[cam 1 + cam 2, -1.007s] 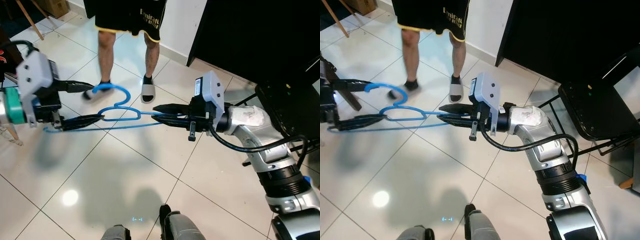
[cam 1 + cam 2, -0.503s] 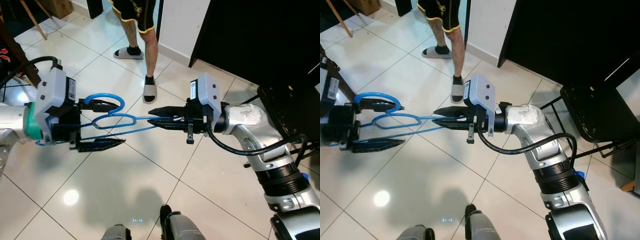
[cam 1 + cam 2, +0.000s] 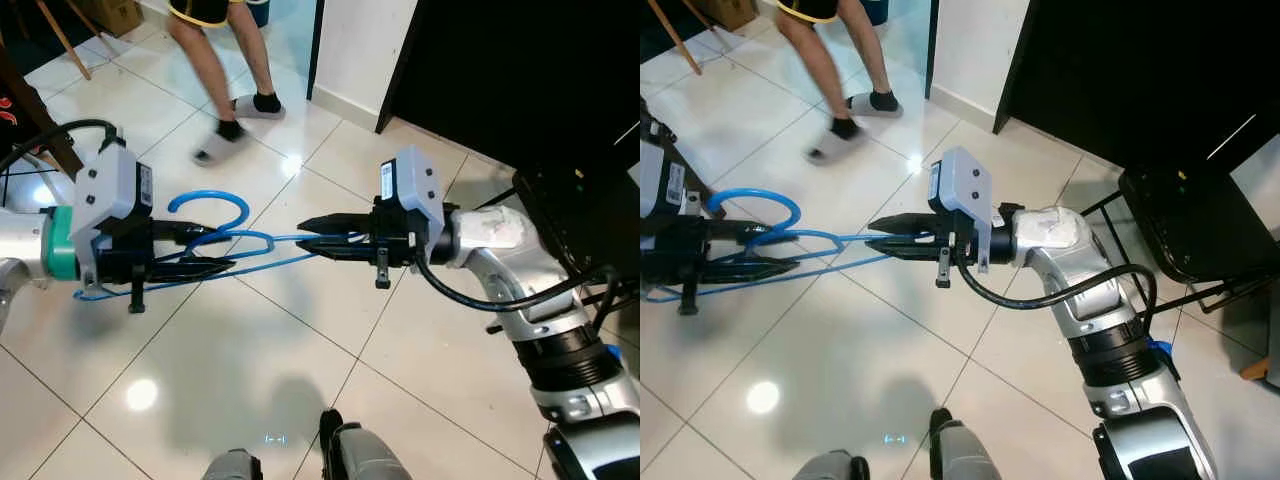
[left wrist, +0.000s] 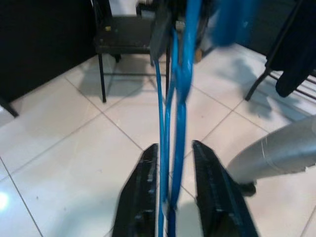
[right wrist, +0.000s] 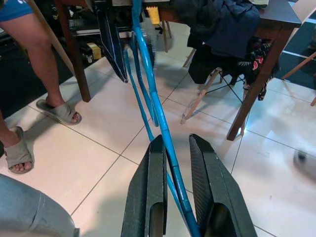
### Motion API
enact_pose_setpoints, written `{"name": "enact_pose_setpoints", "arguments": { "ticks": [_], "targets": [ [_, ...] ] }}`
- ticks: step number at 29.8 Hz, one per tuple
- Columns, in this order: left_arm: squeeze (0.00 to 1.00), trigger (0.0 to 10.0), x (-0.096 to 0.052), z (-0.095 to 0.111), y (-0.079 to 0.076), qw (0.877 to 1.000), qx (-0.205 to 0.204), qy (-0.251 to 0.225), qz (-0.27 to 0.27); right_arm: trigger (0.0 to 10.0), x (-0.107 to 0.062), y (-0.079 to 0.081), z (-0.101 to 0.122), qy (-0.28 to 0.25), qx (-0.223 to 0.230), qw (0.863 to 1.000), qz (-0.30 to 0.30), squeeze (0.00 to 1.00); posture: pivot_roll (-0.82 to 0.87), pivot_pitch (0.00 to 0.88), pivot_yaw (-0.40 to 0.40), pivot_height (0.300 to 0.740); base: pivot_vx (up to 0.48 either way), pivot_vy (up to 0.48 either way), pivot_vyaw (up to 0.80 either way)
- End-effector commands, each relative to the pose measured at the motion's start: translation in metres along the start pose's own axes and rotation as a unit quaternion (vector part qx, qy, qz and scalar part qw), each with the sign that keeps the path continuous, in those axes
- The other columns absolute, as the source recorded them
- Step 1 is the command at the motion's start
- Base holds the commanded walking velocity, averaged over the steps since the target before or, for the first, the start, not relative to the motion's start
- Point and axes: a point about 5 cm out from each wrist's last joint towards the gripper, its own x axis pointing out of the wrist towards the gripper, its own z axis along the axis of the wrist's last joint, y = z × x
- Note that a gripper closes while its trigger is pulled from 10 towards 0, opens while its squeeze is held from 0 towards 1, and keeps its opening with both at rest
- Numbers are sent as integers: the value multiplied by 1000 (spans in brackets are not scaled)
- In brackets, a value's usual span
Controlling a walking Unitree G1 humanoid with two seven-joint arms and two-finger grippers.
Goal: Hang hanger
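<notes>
Left gripper point(image 3: 200, 250) now closes around blue hanger point(image 3: 215, 240), seemingly; right gripper point(image 3: 318, 235) stays clamped

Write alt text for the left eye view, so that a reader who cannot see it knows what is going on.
A blue hanger is held level above a white tiled floor between the two grippers: the left gripper is closing around the end near the hook, the right gripper grips the other end. Behind them a person's legs step past in sandals.

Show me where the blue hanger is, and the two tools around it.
blue hanger point(image 3: 215, 203): left eye view, on its curved hook.
left tool point(image 3: 222, 248): left eye view, midway between its fingertips.
right tool point(image 3: 305, 232): left eye view, midway between its fingertips.
</notes>
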Motion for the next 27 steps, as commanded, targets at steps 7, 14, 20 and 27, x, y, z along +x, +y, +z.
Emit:
{"name": "enact_pose_setpoints", "arguments": {
  "ticks": [7, 14, 20, 27],
  "targets": [
    [0, 0, -1, -4, -3, 1000, -2, 12, -6, 0, -2, -3, 2, 6, -12, 1000, 0, 0, 54, 159, 4, 740, 0, 0, 0],
    [0, 0, -2, -4, -1, 1000, 2, 11, 0, 0, -3, -4, 2, 6, -12, 1000, -2, 0, 53, 158, 4, 740, 0, 0, 0],
    [0, 0, -1, -4, 0, 1000, 6, 10, 7, 0, -3, -4, 2, 6, -12, 1000, -4, 0, 55, 158, 3, 740, 0, 0, 0],
    [0, 3216, 8, 1, -1, 999, -4, -25, 41, 10000, 0, -8, 5, -10, -14, 999, -31, 0, 55, 152, 1, 740, 0, 0, 0]
  ]
}}
